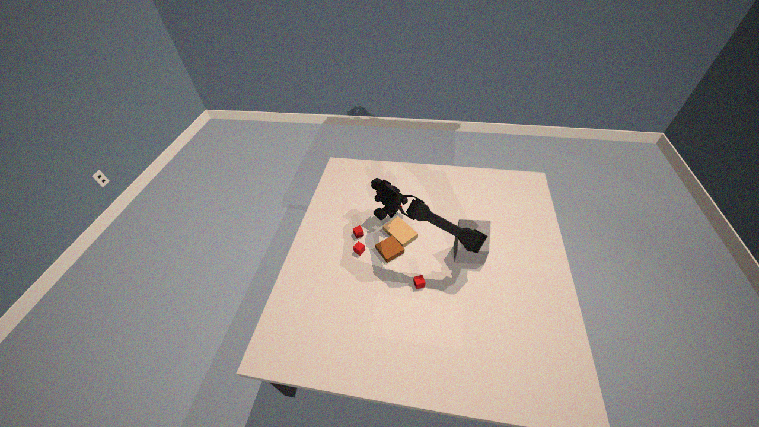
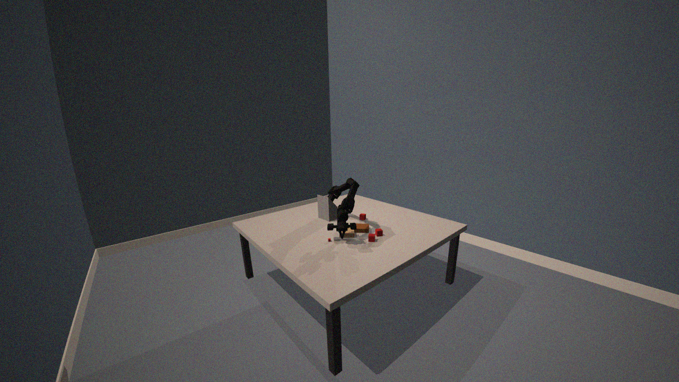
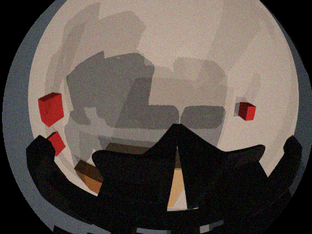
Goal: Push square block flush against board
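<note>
The light tan board (image 1: 401,230) (image 2: 349,233) (image 3: 127,147) lies flat near the middle of the table. The smaller brown square block (image 1: 389,248) (image 2: 362,228) (image 3: 91,186) lies flat along its lower-left side in the top view. They are very close there, at a slightly different angle; I cannot tell whether the whole side touches. Their lower-right ends look nearly level. My gripper (image 2: 341,236) (image 3: 176,128) is shut and empty, pointing down low by the board's far side, away from the block. Its fingertips are hidden in the top view, and the fingers cover part of both pieces in the wrist view.
Two red cubes (image 1: 358,231) (image 1: 359,248) stand left of the pieces in the top view. Another red cube (image 1: 419,281) (image 2: 362,216) is nearer that view's front. A small red cube (image 2: 329,240) (image 3: 248,111) is beside my gripper. The arm's grey base block (image 1: 471,255) (image 2: 325,207) stands to the right.
</note>
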`<state>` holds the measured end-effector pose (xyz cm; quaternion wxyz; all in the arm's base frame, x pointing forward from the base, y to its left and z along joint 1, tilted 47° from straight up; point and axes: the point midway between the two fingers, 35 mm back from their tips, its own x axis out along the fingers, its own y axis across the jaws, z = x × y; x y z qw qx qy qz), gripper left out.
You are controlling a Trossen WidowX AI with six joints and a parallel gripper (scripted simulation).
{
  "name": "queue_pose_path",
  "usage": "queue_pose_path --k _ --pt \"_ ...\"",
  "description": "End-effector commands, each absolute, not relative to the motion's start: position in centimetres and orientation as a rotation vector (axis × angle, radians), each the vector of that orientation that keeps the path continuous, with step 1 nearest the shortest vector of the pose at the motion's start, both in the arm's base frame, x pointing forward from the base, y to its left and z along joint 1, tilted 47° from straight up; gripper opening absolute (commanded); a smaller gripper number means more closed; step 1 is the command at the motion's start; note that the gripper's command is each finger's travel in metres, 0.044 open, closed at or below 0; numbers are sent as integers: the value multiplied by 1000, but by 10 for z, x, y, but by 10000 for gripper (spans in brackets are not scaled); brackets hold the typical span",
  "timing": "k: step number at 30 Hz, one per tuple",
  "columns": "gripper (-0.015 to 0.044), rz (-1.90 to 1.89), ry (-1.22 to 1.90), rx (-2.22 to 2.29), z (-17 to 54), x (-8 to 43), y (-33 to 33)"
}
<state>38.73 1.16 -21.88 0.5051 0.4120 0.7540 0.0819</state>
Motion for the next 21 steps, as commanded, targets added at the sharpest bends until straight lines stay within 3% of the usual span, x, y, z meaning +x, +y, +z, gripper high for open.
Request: queue_pose_path --k 1,10,21 --pt "0 199 1819 988 -222 394 10" --pt "0 198 1823 989 -228 405 7" --pt "0 196 1826 989 -188 411 -31"
